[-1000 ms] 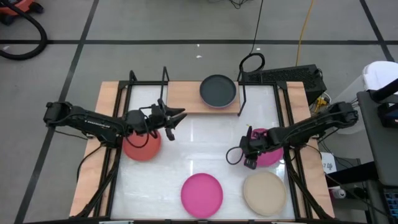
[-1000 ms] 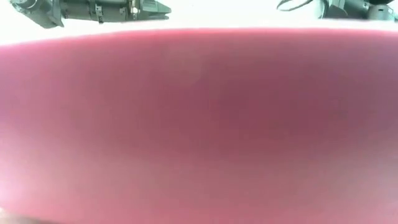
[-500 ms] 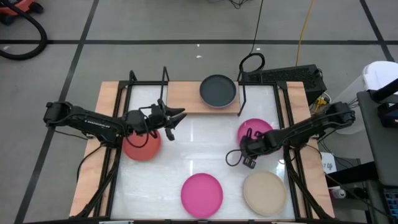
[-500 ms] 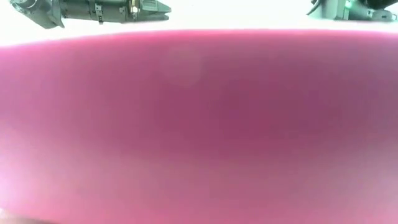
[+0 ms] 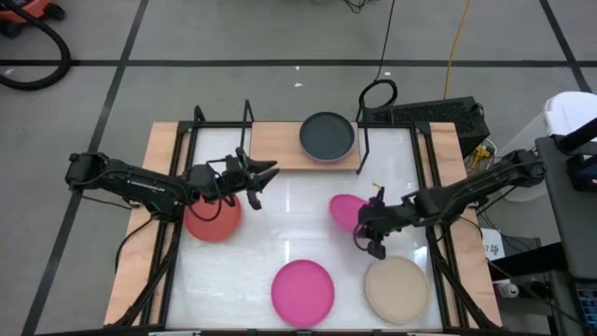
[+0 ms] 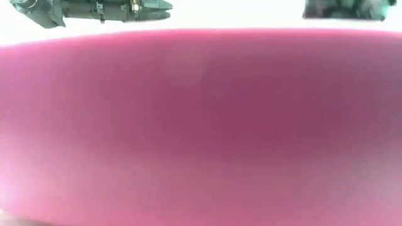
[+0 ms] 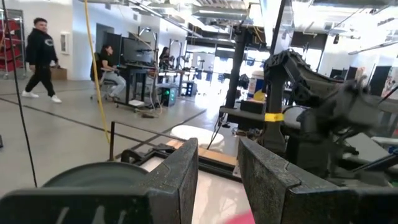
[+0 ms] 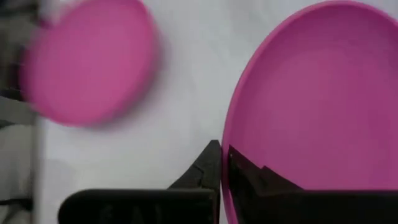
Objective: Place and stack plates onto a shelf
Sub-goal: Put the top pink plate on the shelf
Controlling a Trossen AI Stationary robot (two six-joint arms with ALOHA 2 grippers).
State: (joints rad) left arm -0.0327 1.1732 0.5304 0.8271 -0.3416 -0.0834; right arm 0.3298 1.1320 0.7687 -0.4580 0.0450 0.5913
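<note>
Five plates show: the black plate point(image 5: 326, 136) lies on the shelf point(image 5: 275, 145) at the far edge; the right gripper point(image 5: 371, 227) pinches a magenta plate's point(image 5: 347, 211) rim mid-table; the left gripper point(image 5: 264, 174), fingers spread, hovers beside the red plate point(image 5: 213, 222).

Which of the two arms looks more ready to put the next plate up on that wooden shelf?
Probably the right. The right gripper is shut on a magenta plate, lifted and tilted. The shelf holds only a black plate. The left gripper is open, holding nothing, beside a red plate.
</note>
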